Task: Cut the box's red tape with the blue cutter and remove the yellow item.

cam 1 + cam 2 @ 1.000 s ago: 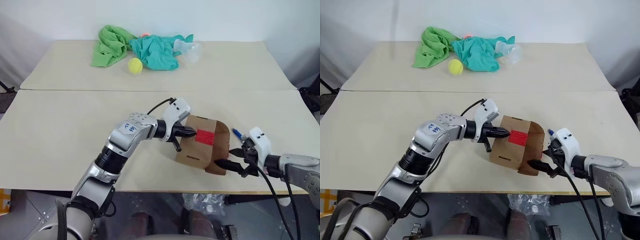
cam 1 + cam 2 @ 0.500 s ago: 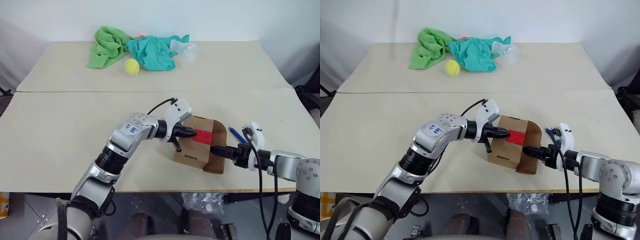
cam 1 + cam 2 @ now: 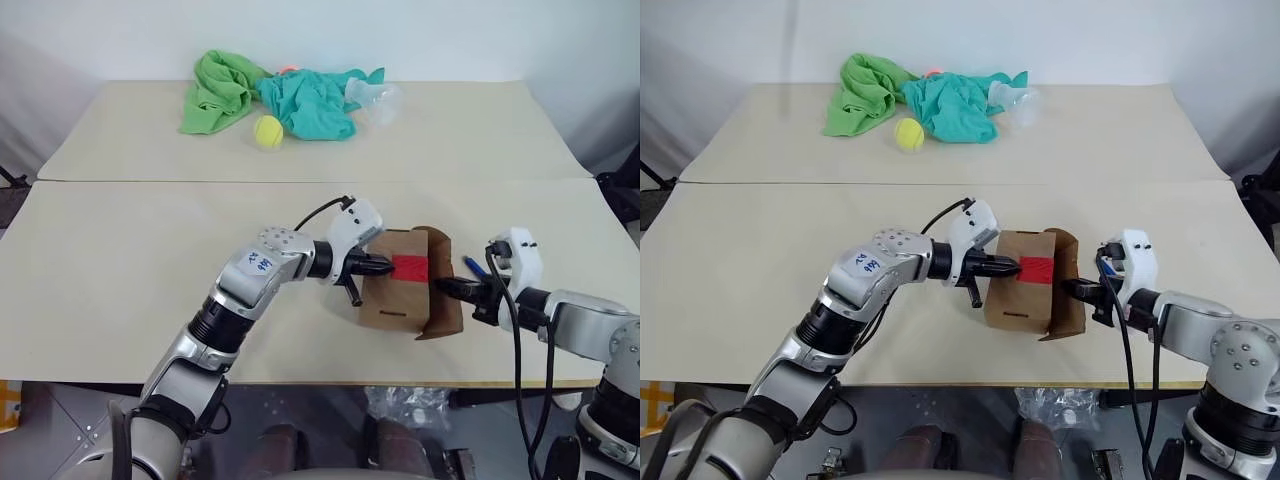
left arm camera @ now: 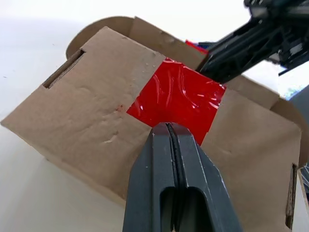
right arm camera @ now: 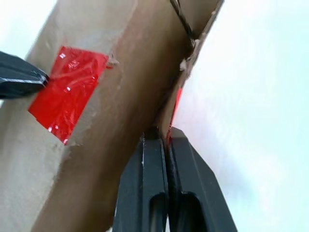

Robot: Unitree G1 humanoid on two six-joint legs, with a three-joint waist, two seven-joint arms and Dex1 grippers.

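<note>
Both pairs of fingers are together: our left gripper [image 4: 170, 126] presses its tip on the red tape [image 4: 177, 99], while our right gripper [image 5: 166, 137] pinches the flap of the box [image 3: 402, 290]. On the table [image 3: 120, 260], the box sits near the front edge, the blue cutter [image 3: 473, 267] just beside it.

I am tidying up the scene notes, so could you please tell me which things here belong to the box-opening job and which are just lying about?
Belonging to the job:
- box
- red tape on it
- blue cutter lying beside the box
- left gripper, shut, tip at the tape
- right gripper, shut on the box flap

Just lying about:
- green cloth
- teal cloth
- tennis ball
- clear plastic item
</note>
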